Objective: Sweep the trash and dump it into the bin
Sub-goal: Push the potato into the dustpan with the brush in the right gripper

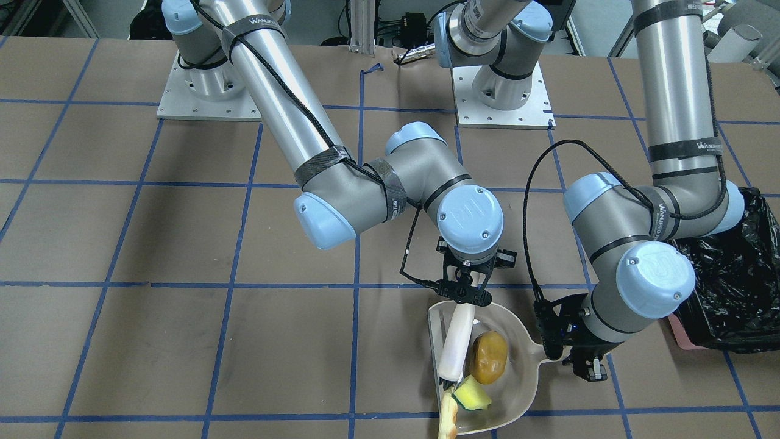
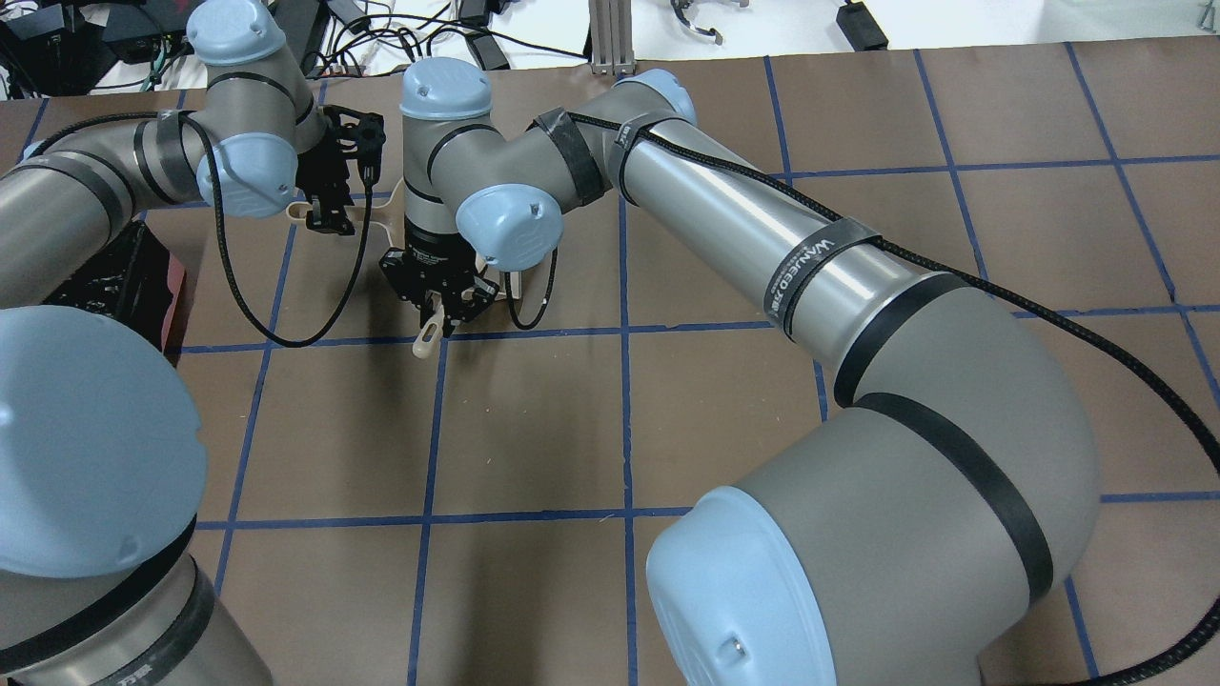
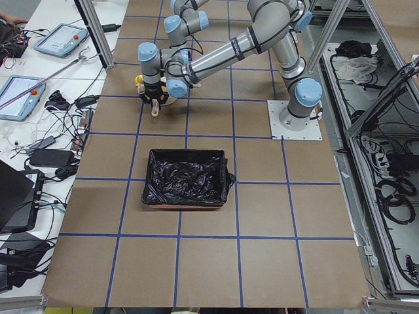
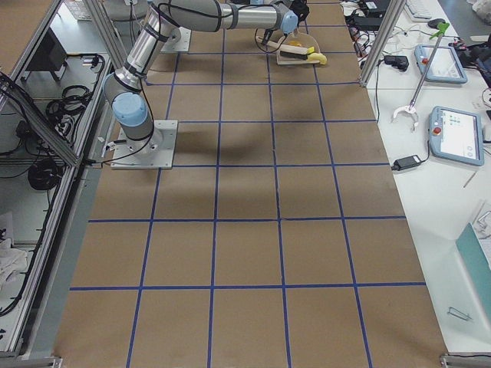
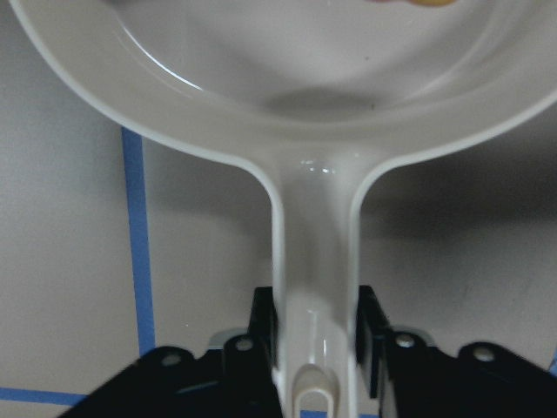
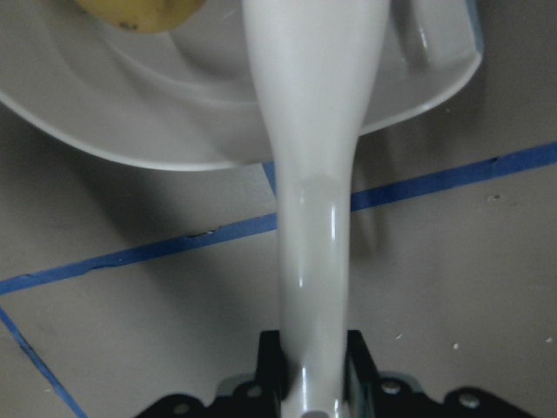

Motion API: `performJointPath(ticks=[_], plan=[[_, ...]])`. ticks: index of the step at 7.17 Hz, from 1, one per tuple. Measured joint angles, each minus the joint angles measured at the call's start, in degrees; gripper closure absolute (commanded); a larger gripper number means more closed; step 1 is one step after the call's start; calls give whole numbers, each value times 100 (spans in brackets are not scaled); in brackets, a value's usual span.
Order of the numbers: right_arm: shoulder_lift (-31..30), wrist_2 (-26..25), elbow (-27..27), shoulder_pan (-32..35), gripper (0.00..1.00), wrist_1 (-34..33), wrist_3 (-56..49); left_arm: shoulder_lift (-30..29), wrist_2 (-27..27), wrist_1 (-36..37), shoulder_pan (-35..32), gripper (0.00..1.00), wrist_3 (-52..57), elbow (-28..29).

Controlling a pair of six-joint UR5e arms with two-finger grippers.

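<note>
The croissant (image 1: 448, 421) lies at the dustpan's (image 1: 525, 390) lip, just past the brush (image 1: 457, 349) head. The right gripper (image 6: 313, 361) pinches the brush, and the left gripper (image 5: 315, 335) clamps the dustpan's handle.

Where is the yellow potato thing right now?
In the front-facing view, the potato-like lump lies inside the dustpan, low and right of centre, beside the white brush, above the sponge wedge.
</note>
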Motion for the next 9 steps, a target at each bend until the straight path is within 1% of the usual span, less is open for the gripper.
performJointPath(ticks=[3,5,7,9], plan=[[-16,333,-173,105,82,-116,336,10,16,2,0,100,-12,0],[-65,435,-240,158,82,-123,456,33,25,-3,0,100,-27,0],[-219,425,-243,171,82,7,431,49,26,-6,0,100,-34,0],[-437,231,-214,83,82,451,-33,39,26,-4,0,100,-35,0]])
